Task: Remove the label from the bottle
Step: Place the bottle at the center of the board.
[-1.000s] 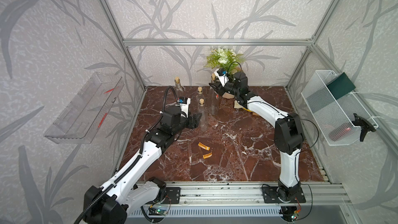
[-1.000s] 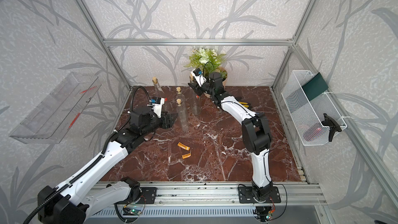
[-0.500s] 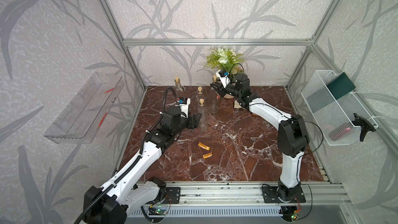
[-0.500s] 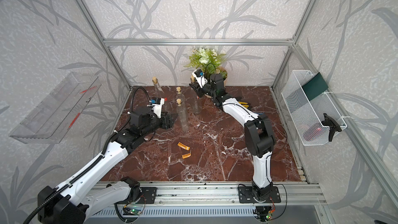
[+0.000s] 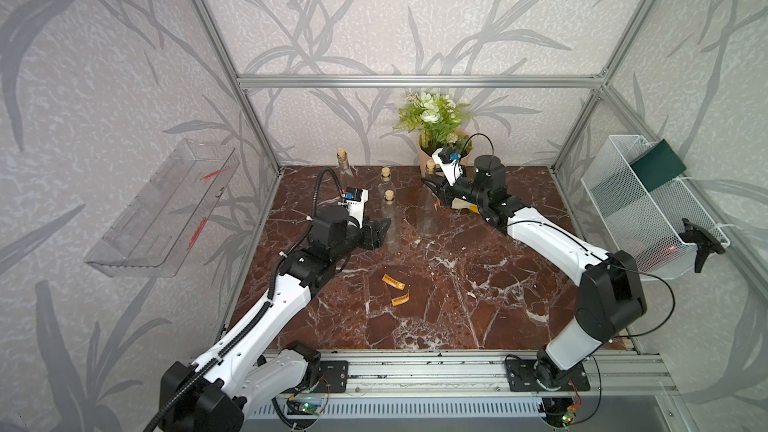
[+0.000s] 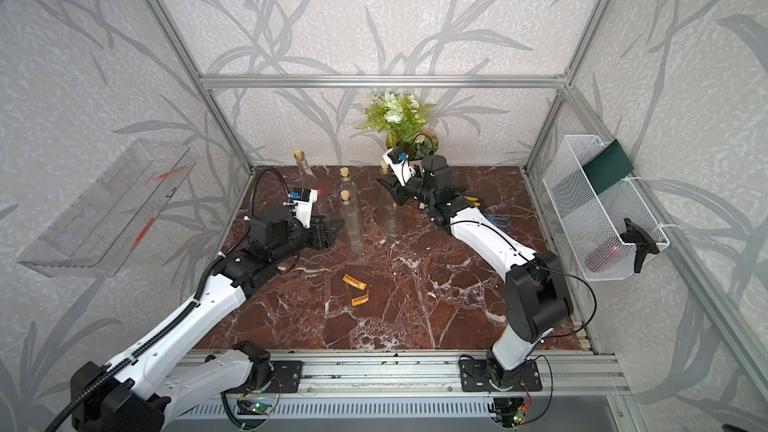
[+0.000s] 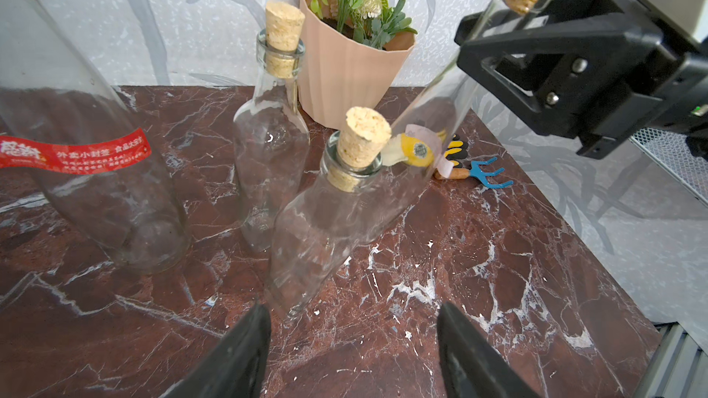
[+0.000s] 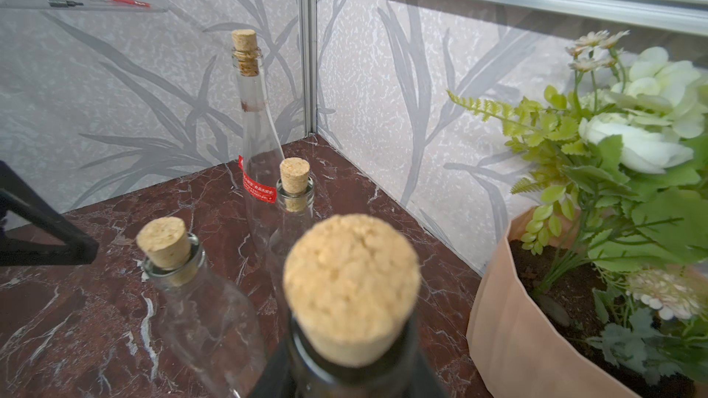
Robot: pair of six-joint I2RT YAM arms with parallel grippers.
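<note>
Bottles [image 5: 390,222], four corked glass units, stand on the counter [image 5: 457,305] near two orange labels [image 5: 392,282]; left pincer [image 7: 350,306] released, right pincer [image 5: 432,189] grasping the neck of the rightmost bottle [image 5: 428,218].

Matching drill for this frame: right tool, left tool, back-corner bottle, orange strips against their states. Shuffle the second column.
1. right tool
2. left tool
3. back-corner bottle
4. orange strips

a. lying loose on the table
b. wears a red label
c. open, holding nothing
d. shut on the neck of the rightmost bottle

Pairs: 1-d, 2-c, 3-b, 4-a
</note>
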